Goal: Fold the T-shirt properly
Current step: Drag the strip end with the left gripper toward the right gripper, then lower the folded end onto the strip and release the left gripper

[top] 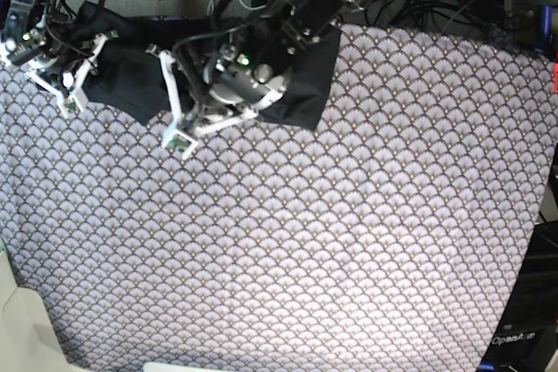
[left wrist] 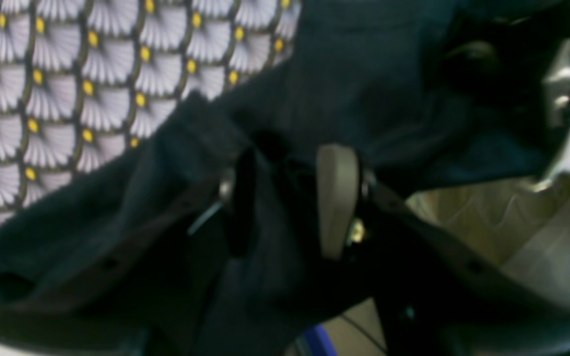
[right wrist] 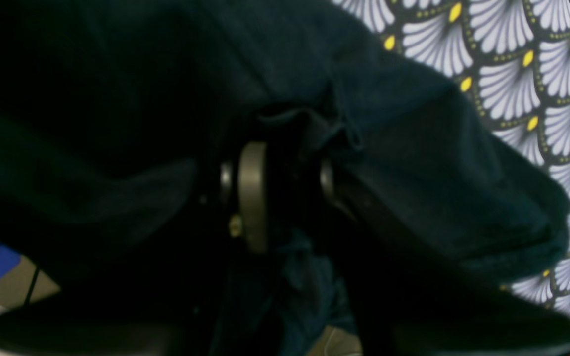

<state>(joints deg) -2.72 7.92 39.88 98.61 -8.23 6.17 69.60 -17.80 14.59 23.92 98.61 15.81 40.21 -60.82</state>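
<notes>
T-shirt [top: 301,84] cloth, plain and very dark, lies bunched along the far edge of the table in the base view, stretching from the far left corner towards the middle, wrinkled and partly hidden under both arms. It rests on a scallop-print tablecloth [top: 305,241] (pale fans with small yellow dots) that covers the rest of the surface.

In the left wrist view the left gripper [left wrist: 290,202] is above the dark fabric, with nothing between its fingers; one pale pad [left wrist: 337,198] shows bare. In the right wrist view the right gripper [right wrist: 277,195] hovers above the folds, with nothing in the narrow gap between its fingers.
</notes>
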